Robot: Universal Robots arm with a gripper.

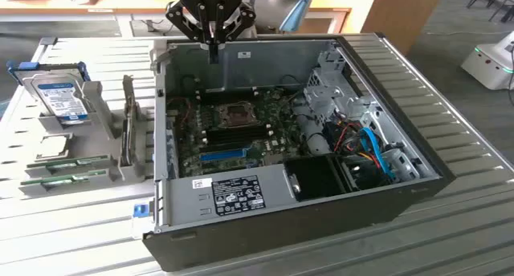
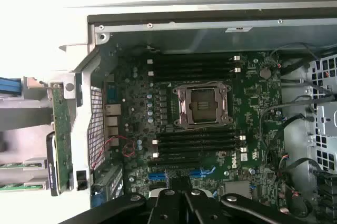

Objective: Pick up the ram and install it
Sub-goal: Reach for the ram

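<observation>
Two green ram sticks (image 1: 67,164) (image 1: 58,180) stand on edge in a grey holder (image 1: 48,189) on the table at the exterior view's left; their ends also show in the wrist view (image 2: 15,165). My black gripper (image 1: 213,52) hangs shut and empty over the far wall of the open computer case (image 1: 265,216), well away from the ram. In the wrist view the gripper (image 2: 181,203) looks down on the motherboard (image 2: 253,98), with black memory slots (image 2: 195,141) on both sides of the bare CPU socket (image 2: 202,105).
A silver hard drive with a blue label (image 1: 61,99) stands in a rack behind the ram. A green card (image 1: 127,124) stands on edge between the holder and the case. Cables, a drive cage (image 1: 337,83) and a black fan shroud (image 1: 321,177) fill the case's right side.
</observation>
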